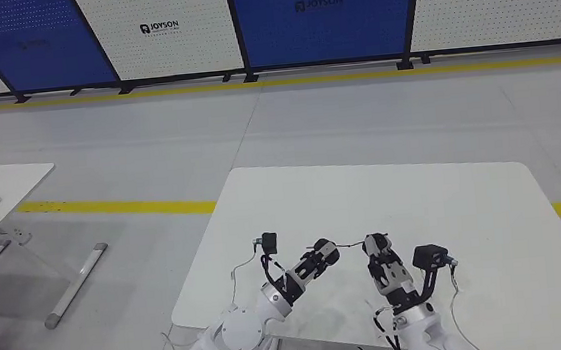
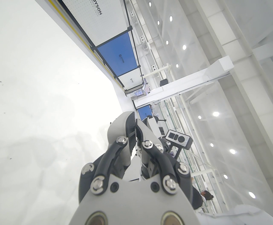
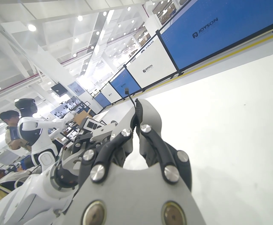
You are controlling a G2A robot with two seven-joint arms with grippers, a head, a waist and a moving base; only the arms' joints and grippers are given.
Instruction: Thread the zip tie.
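above the table [image 1: 463,199], the right end effector [image 3: 137,109] pinches the zip tie [image 3: 129,96].

**Top view:** camera high on the robot, facing down and forward across the counter [image 1: 443,201] to the floor and the partition panels [image 1: 322,16]. The left claw [image 1: 325,252] and right claw [image 1: 375,244] appear small at the near edge.

**Left wrist view:** camera close behind the left claw, aimed along its fingers and rolled sideways, with the counter on one side and the ceiling [image 2: 213,53] on the other.

**Right wrist view:** likewise close behind the right claw, with the zip tie [image 3: 130,98] just ahead.

All three views share the counter and panels. Each wrist view also catches the other arm.
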